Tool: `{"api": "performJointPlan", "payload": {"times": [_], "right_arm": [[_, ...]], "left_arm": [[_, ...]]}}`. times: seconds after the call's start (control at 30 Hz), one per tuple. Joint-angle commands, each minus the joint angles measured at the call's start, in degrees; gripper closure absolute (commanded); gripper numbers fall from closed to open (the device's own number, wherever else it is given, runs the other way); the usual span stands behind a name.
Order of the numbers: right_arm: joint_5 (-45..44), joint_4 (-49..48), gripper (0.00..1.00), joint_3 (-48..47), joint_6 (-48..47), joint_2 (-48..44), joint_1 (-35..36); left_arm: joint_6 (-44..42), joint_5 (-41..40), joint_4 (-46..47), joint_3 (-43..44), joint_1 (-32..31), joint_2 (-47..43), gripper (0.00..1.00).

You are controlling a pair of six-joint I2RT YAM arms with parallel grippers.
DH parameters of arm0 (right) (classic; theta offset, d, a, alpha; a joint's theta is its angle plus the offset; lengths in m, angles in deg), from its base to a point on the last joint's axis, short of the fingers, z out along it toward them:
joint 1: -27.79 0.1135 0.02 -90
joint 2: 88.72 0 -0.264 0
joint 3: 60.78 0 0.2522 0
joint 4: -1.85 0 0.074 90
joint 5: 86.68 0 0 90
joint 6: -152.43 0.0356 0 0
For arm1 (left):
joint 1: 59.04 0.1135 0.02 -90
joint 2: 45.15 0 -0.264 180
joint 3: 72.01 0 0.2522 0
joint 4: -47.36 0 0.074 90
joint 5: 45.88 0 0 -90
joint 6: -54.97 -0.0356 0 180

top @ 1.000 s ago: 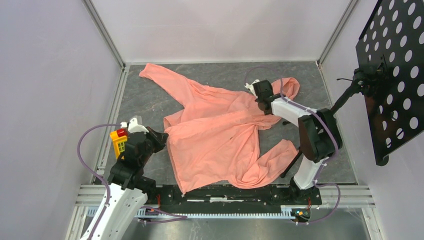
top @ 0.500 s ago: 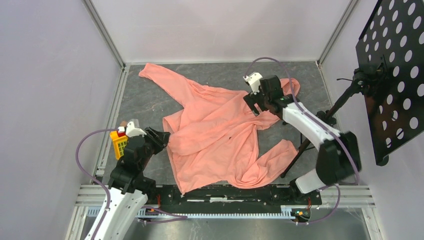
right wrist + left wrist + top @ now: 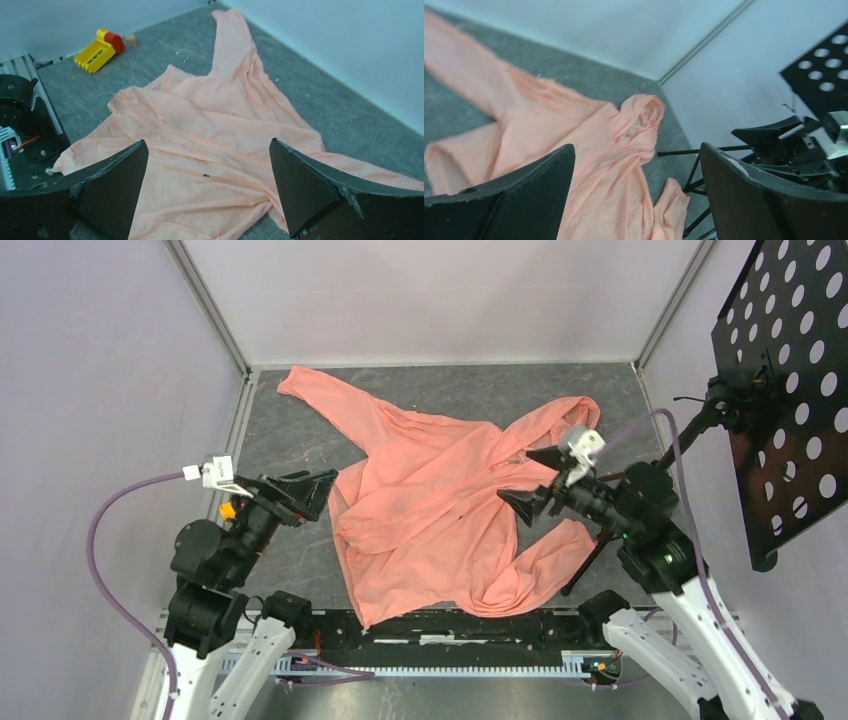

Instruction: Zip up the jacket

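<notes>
The salmon-pink jacket (image 3: 430,510) lies crumpled on the grey floor. Its hood (image 3: 575,415) points to the far right, one sleeve (image 3: 320,395) runs to the far left and the other (image 3: 545,560) is folded at the near right. A small dark speck (image 3: 205,175) sits on the front fabric. My left gripper (image 3: 325,495) hovers open off the jacket's left edge, and fabric, floor and wall show beyond its wide gap (image 3: 636,150). My right gripper (image 3: 528,480) hangs open above the jacket's right side, its gap (image 3: 207,144) empty over the cloth (image 3: 210,115).
A black tripod stand (image 3: 600,540) rises by the right sleeve and carries a perforated black panel (image 3: 790,390) at the far right. A yellow and red toy (image 3: 95,50) and a small wooden block (image 3: 131,40) lie on the floor left of the jacket. Walls enclose the floor.
Both grippers went from shut to open and let go of the jacket. The left drew back and rose off the left edge. The right swung from the hood area toward the near right.
</notes>
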Motion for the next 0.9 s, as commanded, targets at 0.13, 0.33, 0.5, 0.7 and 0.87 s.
{"api": "performJointPlan", "payload": {"times": [0.13, 0.33, 0.5, 0.7, 0.87], "right_arm": [[-2.51, -5.03, 0.02, 5.55, 0.78, -13.38, -0.2], [-7.83, -5.8, 0.02, 6.6, -2.67, -19.97, -0.17], [-13.09, -7.1, 0.02, 7.47, -4.38, -25.52, -0.2], [-16.86, -9.64, 0.02, 10.05, -4.32, -30.42, -0.18], [-21.08, -9.64, 0.02, 12.45, -4.73, -31.35, -0.15]], "left_arm": [[-13.83, 16.85, 11.09, 7.1, 0.21, 1.0, 0.0], [-17.04, 22.52, 17.36, 7.21, 0.2, -0.61, 0.0], [-19.38, 22.77, 20.88, 8.04, 0.2, -2.32, 0.0], [-21.49, 22.27, 21.17, 9.37, 0.2, -2.81, 0.0], [-20.98, 22.38, 20.95, 8.76, 0.2, -2.74, 0.0]]}}
